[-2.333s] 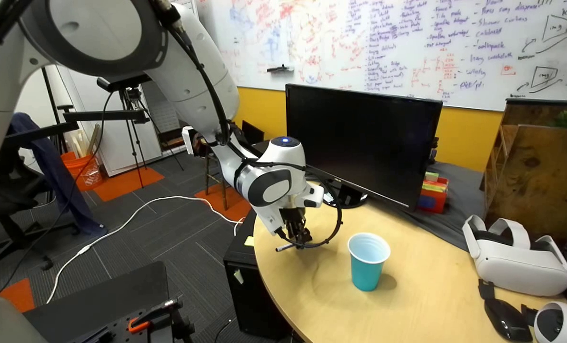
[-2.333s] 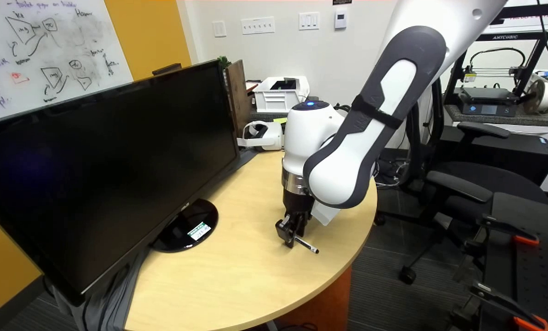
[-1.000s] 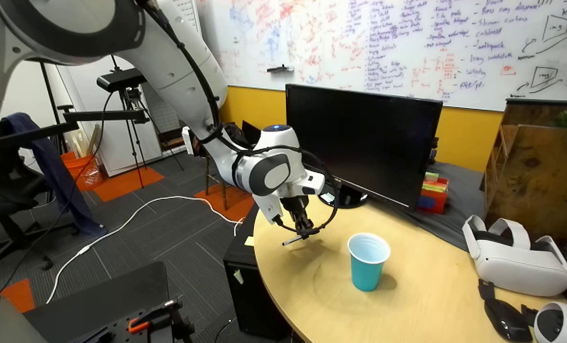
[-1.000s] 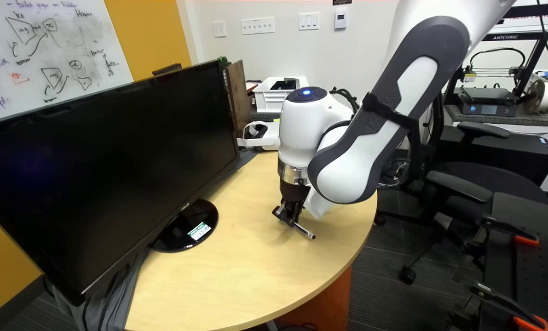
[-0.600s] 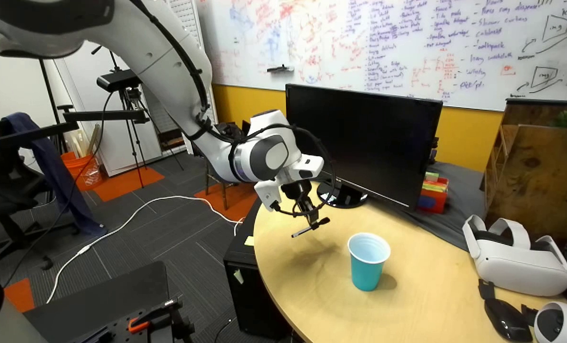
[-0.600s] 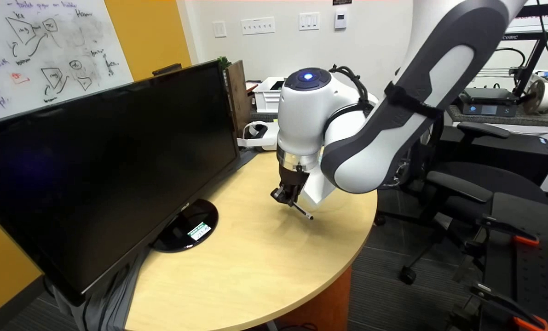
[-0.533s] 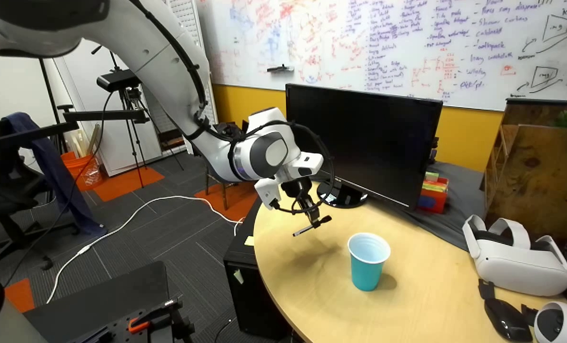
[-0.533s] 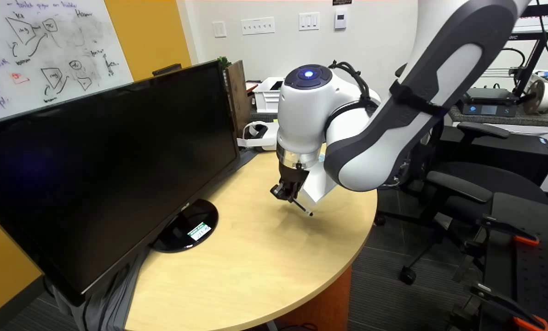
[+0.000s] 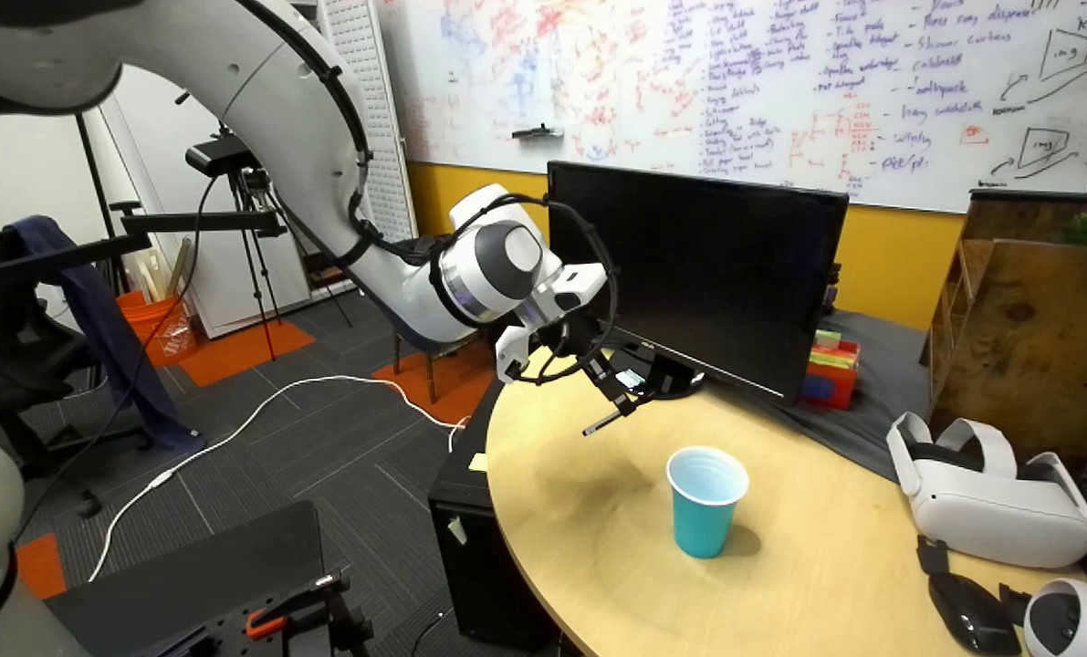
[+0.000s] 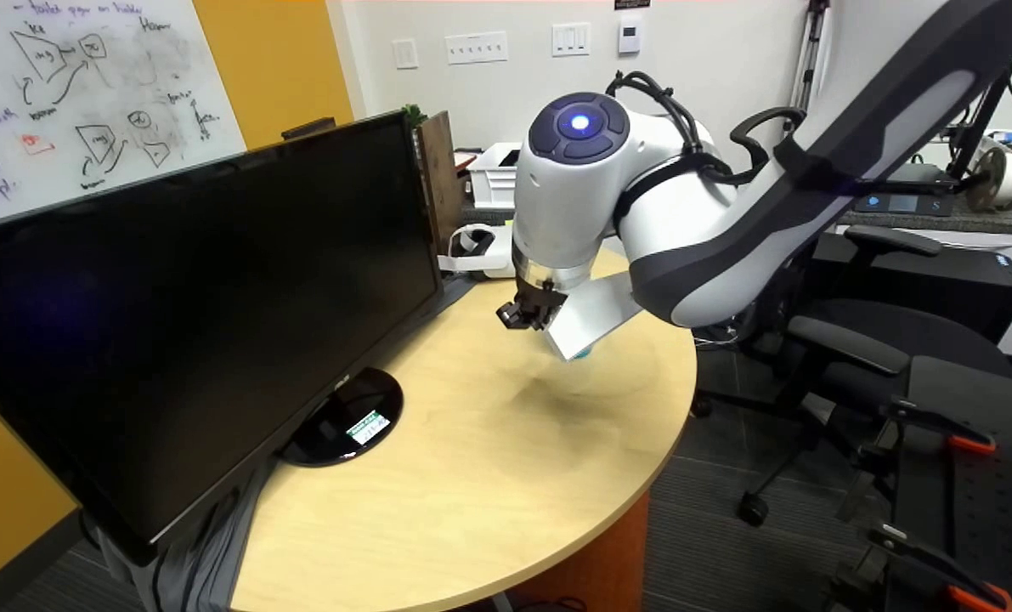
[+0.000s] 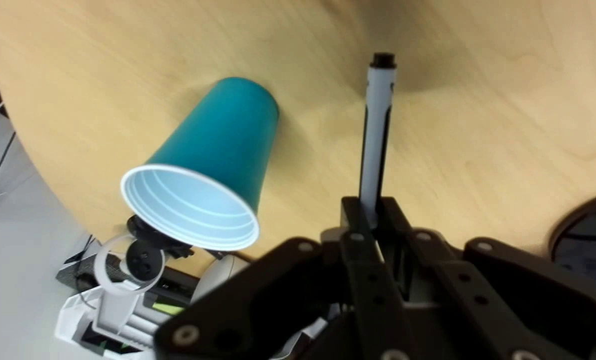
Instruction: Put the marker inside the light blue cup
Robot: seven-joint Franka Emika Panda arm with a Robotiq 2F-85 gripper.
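A tapered, light blue plastic cup (image 9: 703,525) was stood upright on a pale wooden table (image 9: 808,547), its ribbed interior exposed, tabletop showing between it and the curved edge. A slim white-and-black marker (image 11: 376,130) was pinched aloft in the black gripper (image 11: 370,210), outside the cup.

Beneath the jaws spreads a wooden table (image 9: 634,593) — the light blue cup (image 9: 702,516) stands upright on it near them, a black monitor base (image 10: 336,422) apart
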